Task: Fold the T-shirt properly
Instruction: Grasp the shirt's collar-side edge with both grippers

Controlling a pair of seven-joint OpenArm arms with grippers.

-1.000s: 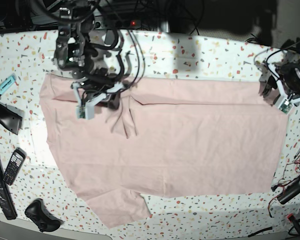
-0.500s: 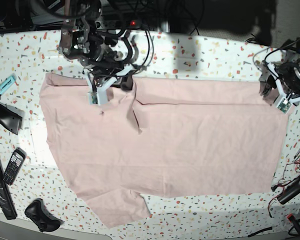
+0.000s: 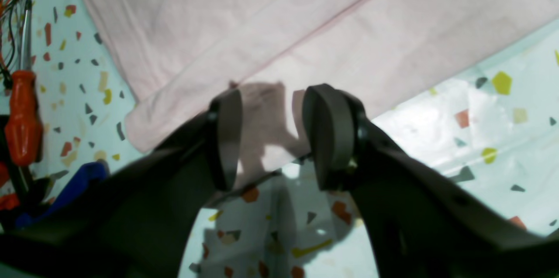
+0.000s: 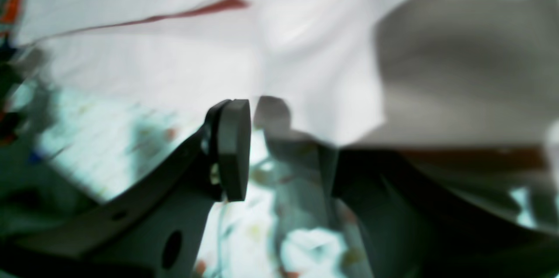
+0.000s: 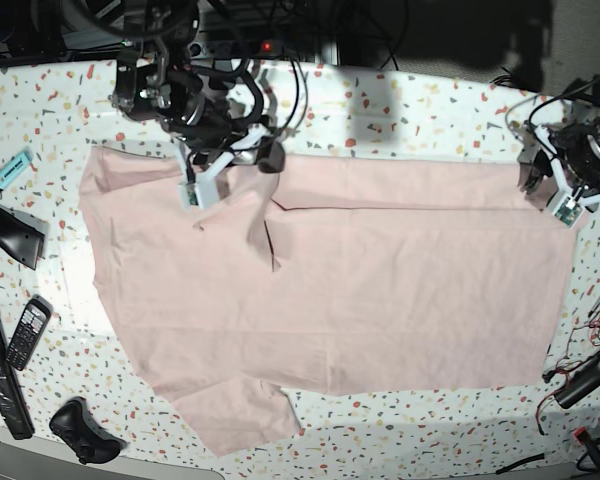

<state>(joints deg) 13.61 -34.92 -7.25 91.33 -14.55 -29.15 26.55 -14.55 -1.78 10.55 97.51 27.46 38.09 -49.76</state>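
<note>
The pale pink T-shirt [image 5: 380,280] lies spread over most of the speckled table, plain side up, with a sleeve sticking out at the near left [image 5: 240,415]. A raised crease [image 5: 270,240] runs through it near the far left. My right gripper [image 5: 194,193] hangs over the shirt's far left edge. In the blurred right wrist view its fingers [image 4: 233,149] stand apart with the table showing between them and the cloth [image 4: 305,51] just beyond. My left gripper [image 3: 275,138] is open over the shirt's folded corner [image 3: 262,94] at the far right [image 5: 565,205], holding nothing.
Left of the shirt lie a turquoise marker [image 5: 10,170], a black phone [image 5: 27,332], a long black bar [image 5: 0,370] and a black controller [image 5: 80,430]. An orange screwdriver [image 3: 22,116] and loose cables [image 5: 590,370] sit by the right edge.
My right gripper carried the cloth toward the far edge, then its jaws opened off it. The bunched wrinkle flattened to one crease. The left arm stayed put.
</note>
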